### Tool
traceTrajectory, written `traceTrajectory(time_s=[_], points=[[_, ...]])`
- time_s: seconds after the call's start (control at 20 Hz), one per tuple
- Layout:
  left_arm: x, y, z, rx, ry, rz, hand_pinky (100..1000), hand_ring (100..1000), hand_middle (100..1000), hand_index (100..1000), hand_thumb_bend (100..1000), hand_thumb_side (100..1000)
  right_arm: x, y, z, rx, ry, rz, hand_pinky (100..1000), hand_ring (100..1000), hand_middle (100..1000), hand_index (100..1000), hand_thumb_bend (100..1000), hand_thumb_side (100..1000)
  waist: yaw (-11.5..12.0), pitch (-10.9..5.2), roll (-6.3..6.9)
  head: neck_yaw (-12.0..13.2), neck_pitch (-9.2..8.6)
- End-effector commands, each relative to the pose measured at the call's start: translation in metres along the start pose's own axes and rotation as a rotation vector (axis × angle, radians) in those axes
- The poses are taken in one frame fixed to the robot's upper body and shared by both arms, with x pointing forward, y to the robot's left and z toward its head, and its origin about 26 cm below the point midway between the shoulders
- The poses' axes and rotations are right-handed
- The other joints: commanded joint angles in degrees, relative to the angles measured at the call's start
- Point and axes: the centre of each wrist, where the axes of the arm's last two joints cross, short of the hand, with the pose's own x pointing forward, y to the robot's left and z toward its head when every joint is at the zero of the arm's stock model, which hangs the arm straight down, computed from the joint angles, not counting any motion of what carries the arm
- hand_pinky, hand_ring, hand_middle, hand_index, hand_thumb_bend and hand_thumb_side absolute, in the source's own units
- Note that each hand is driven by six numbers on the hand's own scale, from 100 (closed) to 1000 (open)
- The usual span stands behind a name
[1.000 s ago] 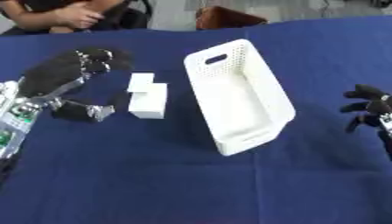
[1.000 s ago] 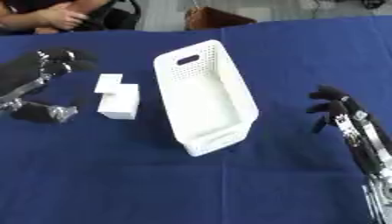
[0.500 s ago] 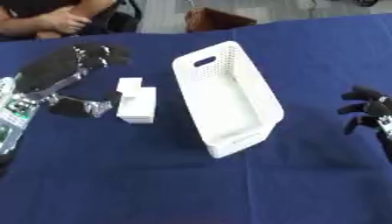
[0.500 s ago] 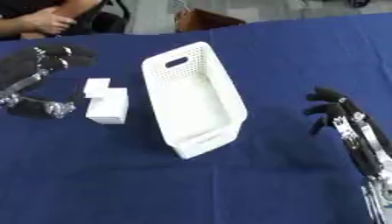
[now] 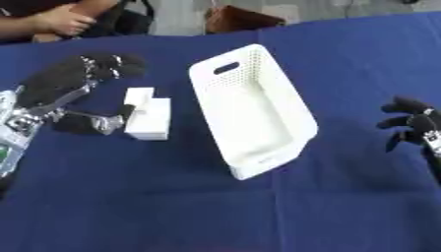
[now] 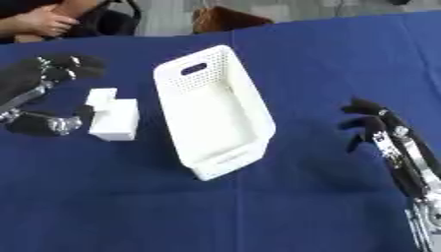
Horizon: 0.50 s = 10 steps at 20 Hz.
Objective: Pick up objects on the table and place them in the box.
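in the middle of the frame sits the white box (image 5: pixel 254 110), lying a bit askew on the blue desk (image 5: pixel 172 206). it looks empty inside, so nothing has been put in it yet. the job is just at its start.

to the left of the box lies a white block (image 5: pixel 148 117), with a smaller step on its far end. it rests flat on the desk, near the box but not touching it. this is the only loose thing to pick up that shows here.

the left hand (image 5: pixel 73 86) is at the left of the frame, just beside the block. its fingers reach over the far side and its thumb (image 5: pixel 95 124) comes close to the near left side of the block. the fingers and thumb are spread apart, not closed on the block. i cannot tell if the thumb tip touches it. i think the hand is about to take hold, then it must lift the block and carry it right, into the box.

the right hand (image 6: pixel 370 123) waits at the right of the frame, well apart from the box, fingers a little bent and holding nothing.

the right eye view shows the right hand with its long arm down to the lower right corner. the left eye view shows only the fingers of that hand at the edge, but it shows more of the left arm.
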Motion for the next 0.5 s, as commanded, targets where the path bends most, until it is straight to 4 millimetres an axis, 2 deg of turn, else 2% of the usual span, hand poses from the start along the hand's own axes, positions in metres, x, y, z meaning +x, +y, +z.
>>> traceTrajectory(time_s=[0.05, 0.5], points=[[-0.0066, 0.0186, 0.0053, -0.015, 0.01, -0.051, 820, 845, 875, 924, 133, 689, 0.0054, -0.0091, -0.003, 0.006, -0.019, 0.027, 421, 680, 767, 906, 100, 877, -0.02, -0.69, -0.24, 0.64, -0.19], [-0.007, 0.0179, 0.0031, -0.028, 0.006, -0.058, 818, 827, 861, 922, 140, 741, 0.0062, -0.0106, -0.0041, 0.012, -0.024, 0.031, 421, 680, 767, 906, 100, 878, -0.52, 0.16, -0.05, 0.59, -0.15]])
